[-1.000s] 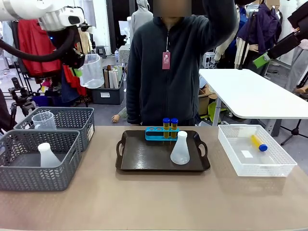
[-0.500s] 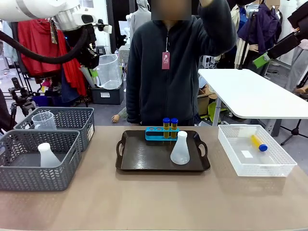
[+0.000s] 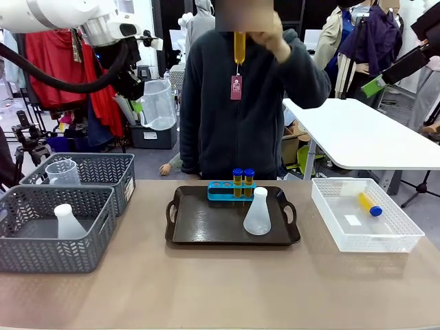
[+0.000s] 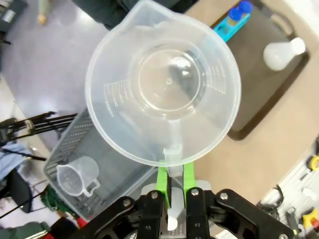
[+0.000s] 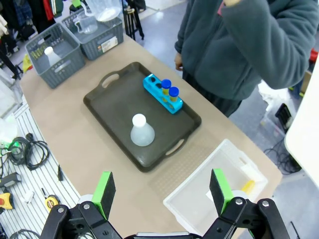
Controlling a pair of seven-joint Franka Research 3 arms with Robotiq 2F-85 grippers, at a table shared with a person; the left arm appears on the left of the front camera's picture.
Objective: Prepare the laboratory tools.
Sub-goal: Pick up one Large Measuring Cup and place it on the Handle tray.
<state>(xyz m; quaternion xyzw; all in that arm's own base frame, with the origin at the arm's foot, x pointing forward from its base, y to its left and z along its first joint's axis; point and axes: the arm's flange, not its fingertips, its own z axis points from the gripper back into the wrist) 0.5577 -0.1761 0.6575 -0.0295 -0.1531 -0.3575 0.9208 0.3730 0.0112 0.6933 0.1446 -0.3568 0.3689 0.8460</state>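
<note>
Jaws clamped on the handle of the clear graduated beaker, the left gripper holds it high in the air at the table's left end, above and a little beyond the two grey baskets, its open mouth facing the wrist camera. Across the table, a person in a dark fleece lifts one hand high and holds an amber-filled tube upright in its fingers.

On the dark tray at mid-table, two blue-capped tubes stand side by side in a blue rack at the tray's far edge. The translucent white conical flask stands upright just in front of them. Another tube lies on its side in the white mesh bin at the table's right end.

The near basket holds a second flask; the far basket holds a second beaker. The right gripper hangs high over the table's right side, jaws spread wide, looking down on tray and bin.
</note>
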